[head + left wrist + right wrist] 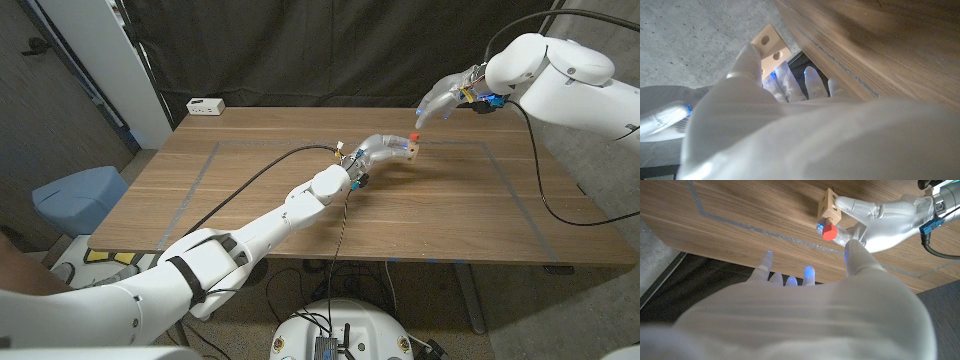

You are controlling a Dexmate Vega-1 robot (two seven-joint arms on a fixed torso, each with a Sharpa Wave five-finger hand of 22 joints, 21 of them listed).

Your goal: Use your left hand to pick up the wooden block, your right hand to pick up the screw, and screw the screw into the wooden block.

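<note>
A: At frame centre in the head view, the left hand [378,152] grips the small pale wooden block with round holes [409,148], lifted off the brown wooden table [280,190]. The red-capped screw [414,135] sits on top of the block, seemingly already in a hole.

B: And the right hand [440,100]?

A: Upper right of frame, above and apart from the screw, fingers spread, holding nothing. The right wrist view shows the same: open fingers, red cap ahead of them.

B: Risks?

A: I'd guess the screw isn't seated deep, so a tilt of the block could drop it. If the right hand comes in off-axis it may knock the cap sideways or shove the block out of the left's grip. Fingers of both hands could also collide, since they'd work v. close together.

B: Counts?

A: 1 block, 1 screw, 2 robot hands. In the left wrist view the block shows 3 holes on the visible face. Also 1 white power strip [205,105], upper left, on the table's far edge.
</note>
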